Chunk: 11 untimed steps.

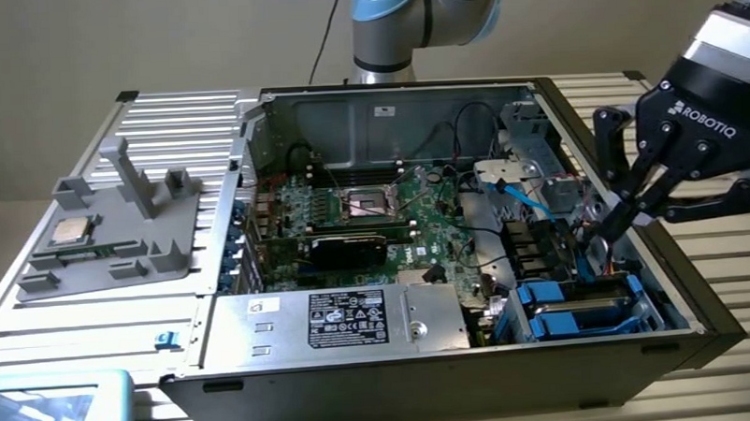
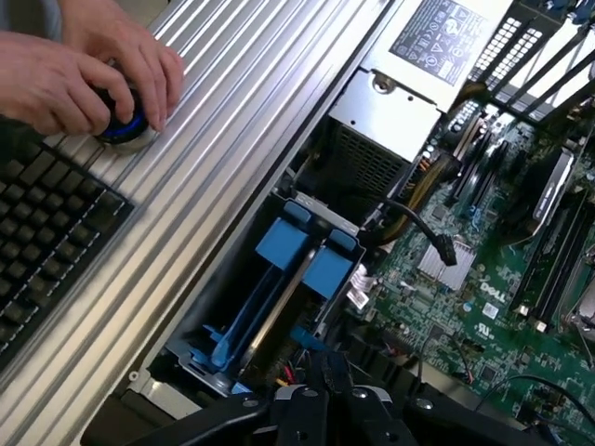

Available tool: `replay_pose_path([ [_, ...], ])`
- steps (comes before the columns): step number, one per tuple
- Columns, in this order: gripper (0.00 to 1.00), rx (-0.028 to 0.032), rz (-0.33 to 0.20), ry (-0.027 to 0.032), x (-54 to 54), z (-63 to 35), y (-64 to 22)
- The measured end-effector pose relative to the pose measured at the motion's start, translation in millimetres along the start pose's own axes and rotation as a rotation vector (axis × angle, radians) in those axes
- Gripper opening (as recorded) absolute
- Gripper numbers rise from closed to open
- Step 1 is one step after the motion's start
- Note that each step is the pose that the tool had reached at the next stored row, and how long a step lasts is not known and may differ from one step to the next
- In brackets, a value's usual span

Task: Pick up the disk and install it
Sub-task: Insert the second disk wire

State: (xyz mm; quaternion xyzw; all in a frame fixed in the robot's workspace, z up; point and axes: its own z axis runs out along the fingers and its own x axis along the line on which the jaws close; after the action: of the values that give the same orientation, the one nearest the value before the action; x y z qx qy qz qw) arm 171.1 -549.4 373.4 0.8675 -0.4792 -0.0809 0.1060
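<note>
my gripper (image 1: 615,223) is clenched, empty, over the case's (image 1: 677,284) front corner bay; the disk (image 2: 284,279) there looks stiff, weighty (i'd grab its blue frame edges).

The open computer case (image 1: 677,284) has matt black painted metal walls, and its far inner wall is bare grey sheet metal with a dull shine. The ribbed silver table (image 1: 67,324) looks like brushed aluminium, smooth and slightly reflecting. The green circuit board (image 1: 401,219) has a glossy lacquered surface. The silver power supply box (image 1: 341,319) is satin metal with a printed paper label. The blue drive carriers (image 1: 579,311) are smooth plastic with a soft gloss. The grey holder stand (image 1: 114,229) on the exterior view's left is matt plastic. The black gripper (image 1: 613,226) is matt, with white printed letters.
</note>
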Motion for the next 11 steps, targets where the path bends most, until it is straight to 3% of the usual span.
replay_pose_path([
  [4, 0.11, 0.0099, -0.064, 0.0148, 0.0, 0.0, -0.1],
  [11, 0.11, 0.0206, -0.182, 0.0333, 0.1, 0.0, 0.0],
])
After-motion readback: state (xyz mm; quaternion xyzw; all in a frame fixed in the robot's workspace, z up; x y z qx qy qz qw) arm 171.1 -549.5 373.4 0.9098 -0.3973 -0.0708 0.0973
